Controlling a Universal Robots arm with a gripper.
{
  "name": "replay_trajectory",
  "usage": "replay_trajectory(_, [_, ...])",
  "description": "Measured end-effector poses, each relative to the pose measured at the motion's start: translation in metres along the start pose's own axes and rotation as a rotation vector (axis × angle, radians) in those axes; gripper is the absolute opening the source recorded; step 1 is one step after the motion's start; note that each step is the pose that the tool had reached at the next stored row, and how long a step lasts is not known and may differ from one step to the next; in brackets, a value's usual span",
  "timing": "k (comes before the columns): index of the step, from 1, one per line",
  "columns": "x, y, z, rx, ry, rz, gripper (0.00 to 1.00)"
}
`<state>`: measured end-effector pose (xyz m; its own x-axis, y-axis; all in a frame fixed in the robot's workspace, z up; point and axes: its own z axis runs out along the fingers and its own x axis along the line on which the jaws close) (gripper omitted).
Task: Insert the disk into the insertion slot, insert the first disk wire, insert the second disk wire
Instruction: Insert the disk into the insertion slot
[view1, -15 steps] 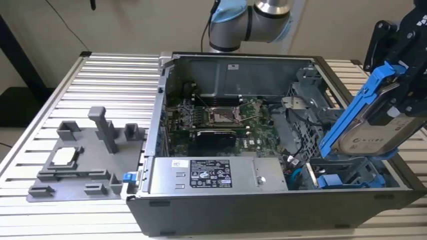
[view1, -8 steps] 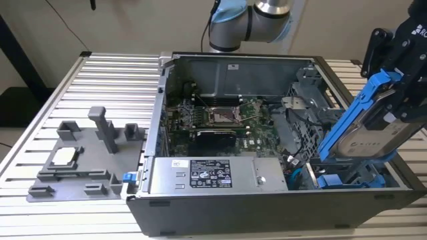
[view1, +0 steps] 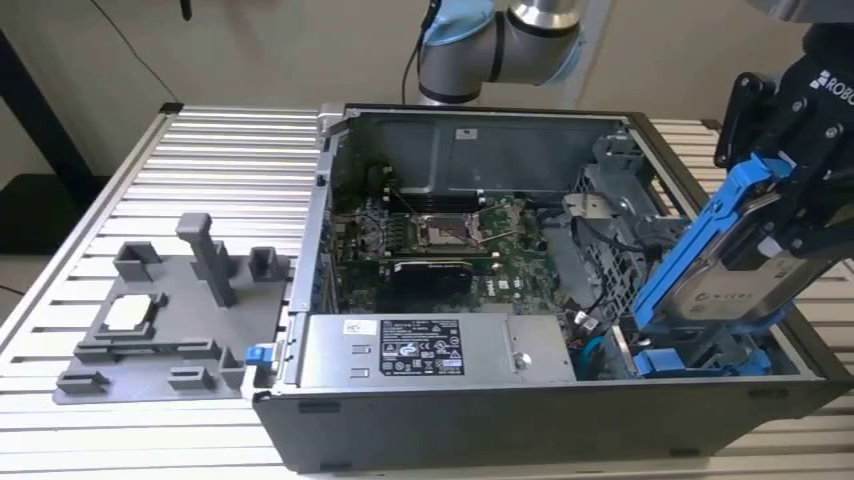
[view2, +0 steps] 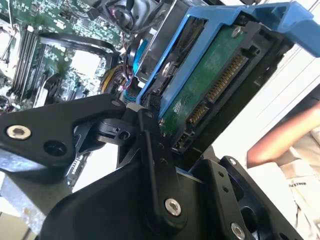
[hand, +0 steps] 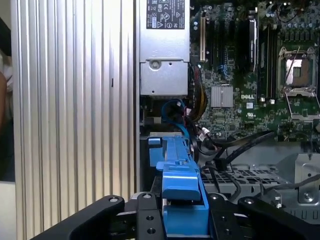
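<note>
- Exterior view: the whole open computer case is seen on the ribbed table. The disk is held steeply tilted over the end of the case at the exterior view's right, with its lower edge down near the front corner of the case, close to the insertion slot.
- The gripper is clamped on the upper part of the disk, above the rim of the case.
- Second wrist view: the underside of the disk is shown, with a green circuit board and its connector pins. A person's arm is seen beyond it.
- First wrist view: the blue carrier bracket is seen edge-on between the black fingers. The power supply box and the motherboard are lying further on.
- Whether the lower edge is inside the slot cannot be told, because it is hidden by other blue parts and the case wall.
</note>
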<state>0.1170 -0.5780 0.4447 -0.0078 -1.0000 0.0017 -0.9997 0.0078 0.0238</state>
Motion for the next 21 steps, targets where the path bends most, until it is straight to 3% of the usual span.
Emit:
replay_trajectory(13, [-0.0002, -0.0046, 0.0157, 0.0009, -0.0004, -0.011, 0.33])
replay_trajectory(21, [-0.001, -0.006, 0.0239, 0.0008, -0.0089, -0.013, 0.33])
